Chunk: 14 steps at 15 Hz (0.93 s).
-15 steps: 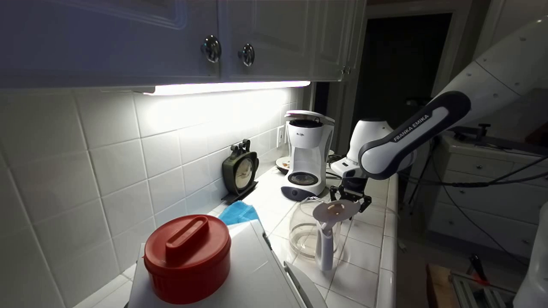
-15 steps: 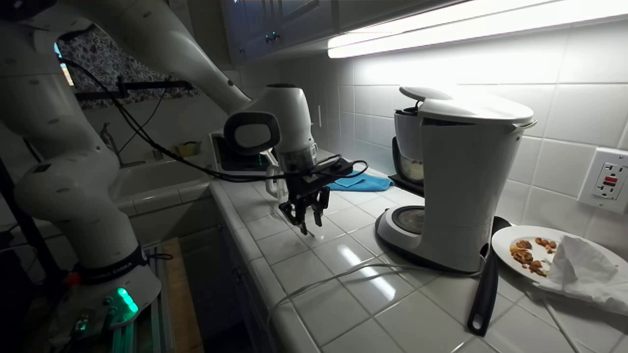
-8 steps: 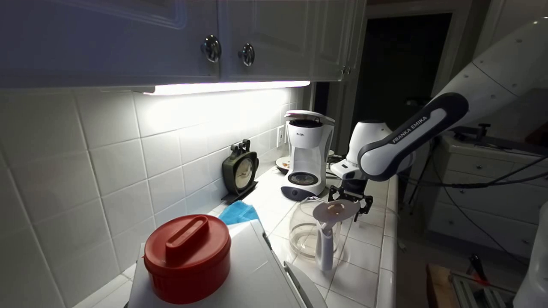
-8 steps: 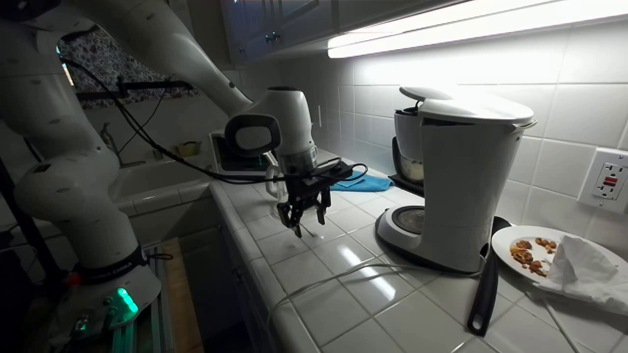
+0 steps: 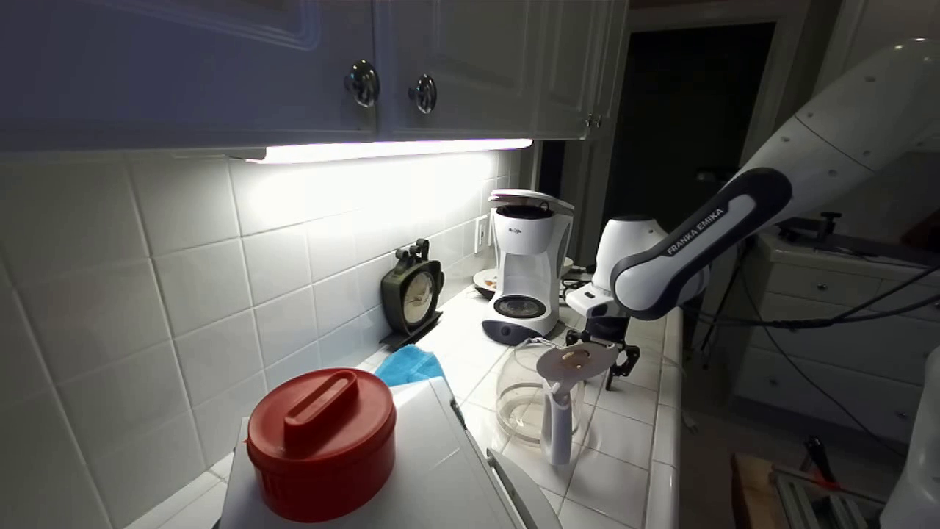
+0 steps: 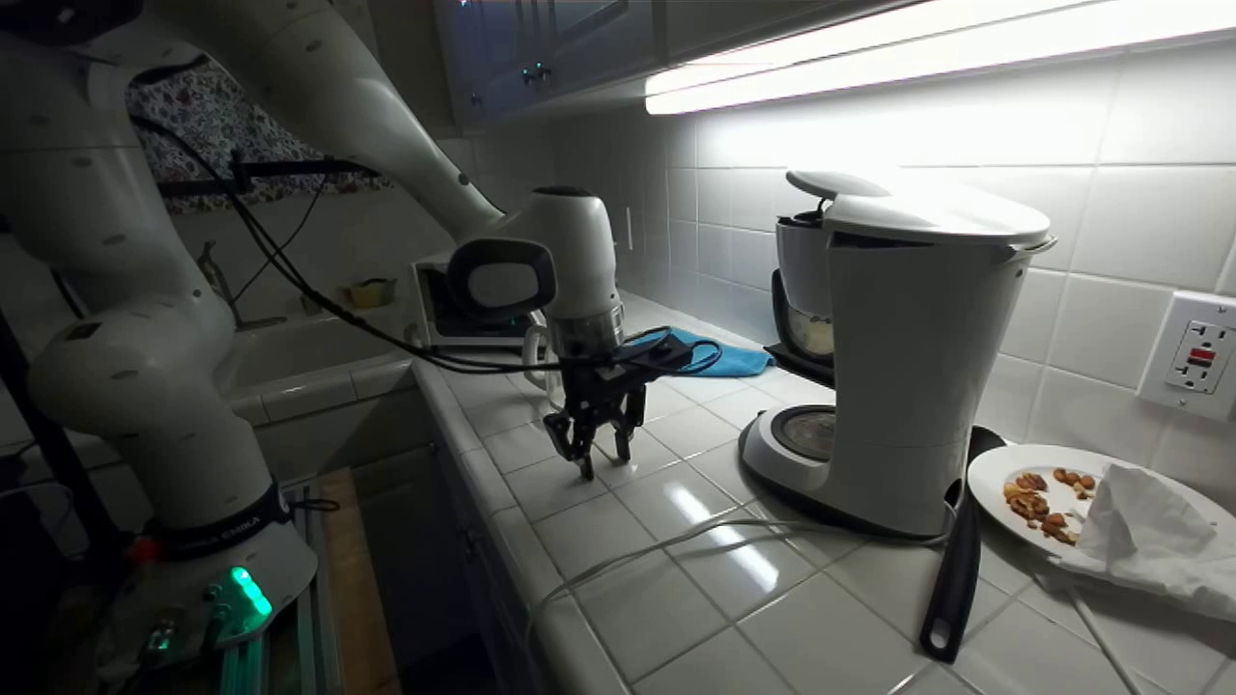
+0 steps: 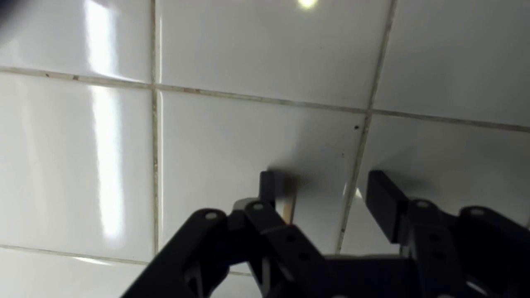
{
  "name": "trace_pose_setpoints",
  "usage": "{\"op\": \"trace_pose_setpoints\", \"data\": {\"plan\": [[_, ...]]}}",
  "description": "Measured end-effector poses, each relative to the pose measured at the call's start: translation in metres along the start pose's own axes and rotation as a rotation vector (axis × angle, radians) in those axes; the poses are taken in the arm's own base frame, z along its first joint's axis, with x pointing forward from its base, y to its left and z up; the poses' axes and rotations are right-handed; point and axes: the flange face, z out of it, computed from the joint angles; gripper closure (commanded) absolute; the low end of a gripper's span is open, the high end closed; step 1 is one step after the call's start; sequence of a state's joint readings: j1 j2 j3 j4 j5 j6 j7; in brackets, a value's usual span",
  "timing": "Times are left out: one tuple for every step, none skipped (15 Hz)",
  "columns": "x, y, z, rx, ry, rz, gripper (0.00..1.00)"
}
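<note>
The counter (image 6: 666, 608) has shiny white square tiles with thin lines between them. A white coffee maker (image 6: 898, 386), a clear pot (image 5: 525, 405) with a white handle and a white box (image 5: 440, 459) stand on it. A blue cloth (image 6: 726, 360), a long cord (image 6: 736, 523) and a thin tan stick (image 7: 288, 211), partly hidden, lie there too.

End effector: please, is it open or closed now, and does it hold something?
End effector: open, holding nothing; the jaws stand apart, and a thin tan stick shows between them in the wrist view.
</note>
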<state>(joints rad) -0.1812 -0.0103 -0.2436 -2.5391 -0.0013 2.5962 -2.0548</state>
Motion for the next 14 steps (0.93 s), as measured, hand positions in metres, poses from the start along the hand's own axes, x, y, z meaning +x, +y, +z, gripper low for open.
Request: {"op": "trace_pose_setpoints", "data": {"plan": [[-0.0002,-0.0001,0.0008,0.002,0.0,0.0,0.71],[-0.001,-0.0012,0.0006,0.006,0.003,0.003,0.78],[-0.0022,-0.0025,0.0001,0.01,0.005,0.007,0.84],[-0.0032,-0.0022,-0.0008,0.007,0.004,0.009,0.92],[-0.0036,-0.0013,-0.0015,0.005,0.003,0.008,0.95],[-0.004,-0.0026,-0.0019,0.008,0.005,0.011,0.94],[-0.0047,-0.0039,-0.0025,0.01,0.007,0.014,0.99],[-0.0054,-0.0049,-0.0024,0.013,0.009,0.016,0.98],[-0.0059,-0.0055,-0.0025,0.016,0.011,0.018,0.94],[-0.0058,-0.0054,-0.0025,0.016,0.011,0.017,0.93],[-0.0059,-0.0053,-0.0025,0.016,0.011,0.017,0.94],[-0.0059,-0.0053,-0.0025,0.016,0.011,0.017,0.93],[-0.0058,-0.0051,-0.0025,0.016,0.01,0.017,0.93],[-0.0059,-0.0051,-0.0025,0.016,0.01,0.017,0.94]]}}
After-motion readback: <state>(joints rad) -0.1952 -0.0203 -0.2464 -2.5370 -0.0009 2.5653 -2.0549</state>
